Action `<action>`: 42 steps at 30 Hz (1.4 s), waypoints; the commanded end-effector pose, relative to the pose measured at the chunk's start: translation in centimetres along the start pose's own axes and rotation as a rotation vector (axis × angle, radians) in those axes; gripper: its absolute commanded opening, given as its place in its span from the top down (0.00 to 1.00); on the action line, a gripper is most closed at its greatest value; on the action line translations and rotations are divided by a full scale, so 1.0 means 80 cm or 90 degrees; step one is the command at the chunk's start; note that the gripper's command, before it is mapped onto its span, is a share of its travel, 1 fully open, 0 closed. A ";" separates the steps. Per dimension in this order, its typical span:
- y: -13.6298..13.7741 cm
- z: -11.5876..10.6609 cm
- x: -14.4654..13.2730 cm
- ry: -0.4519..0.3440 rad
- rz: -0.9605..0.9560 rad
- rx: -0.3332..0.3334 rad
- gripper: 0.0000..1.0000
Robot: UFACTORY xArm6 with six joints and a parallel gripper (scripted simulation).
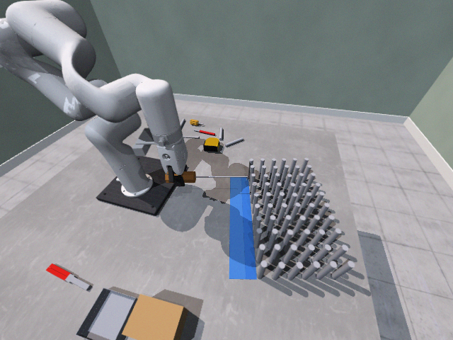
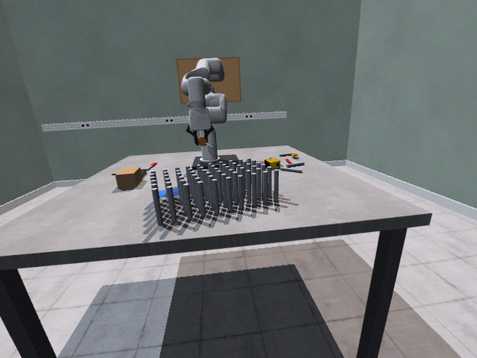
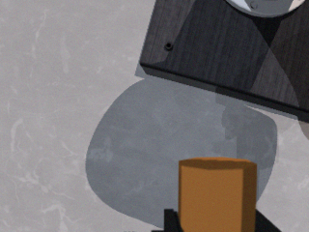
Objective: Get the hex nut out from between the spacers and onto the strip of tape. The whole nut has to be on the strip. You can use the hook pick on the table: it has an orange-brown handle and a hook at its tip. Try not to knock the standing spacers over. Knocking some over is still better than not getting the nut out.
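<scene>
My gripper (image 1: 175,178) is shut on the orange-brown handle of the hook pick (image 1: 182,176) and holds it level above the table, near the arm's black base plate (image 1: 139,190). The pick's thin shaft (image 1: 221,177) reaches right, and its tip is at the far corner of the grey spacers (image 1: 292,215). The blue strip of tape (image 1: 241,228) lies along the left side of the spacers. The hex nut is hidden among the spacers. In the wrist view the handle (image 3: 217,193) fills the lower middle, with the base plate (image 3: 232,53) above it. In the exterior view the gripper (image 2: 200,140) is behind the spacers (image 2: 215,186).
A yellow-black block (image 1: 213,144), a few grey rods (image 1: 233,142) and small red and yellow parts (image 1: 207,132) lie behind the spacers. A brown box (image 1: 155,318) on a dark tray (image 1: 105,314) and a red-grey tool (image 1: 69,277) lie at the near left.
</scene>
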State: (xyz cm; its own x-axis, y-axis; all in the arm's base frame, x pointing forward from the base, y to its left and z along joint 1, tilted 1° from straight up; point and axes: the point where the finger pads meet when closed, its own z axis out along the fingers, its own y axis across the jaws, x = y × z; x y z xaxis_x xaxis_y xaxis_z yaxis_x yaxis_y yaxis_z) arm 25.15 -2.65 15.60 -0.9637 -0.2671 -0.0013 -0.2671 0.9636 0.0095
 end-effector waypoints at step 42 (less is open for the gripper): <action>-0.003 0.122 -0.002 -0.002 0.001 0.003 1.00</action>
State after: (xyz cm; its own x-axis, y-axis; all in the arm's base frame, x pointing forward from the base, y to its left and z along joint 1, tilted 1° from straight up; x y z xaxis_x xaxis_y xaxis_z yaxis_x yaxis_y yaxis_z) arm 25.08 -2.72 6.65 -0.9640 -0.2660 -0.0009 -0.2660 0.9639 0.0059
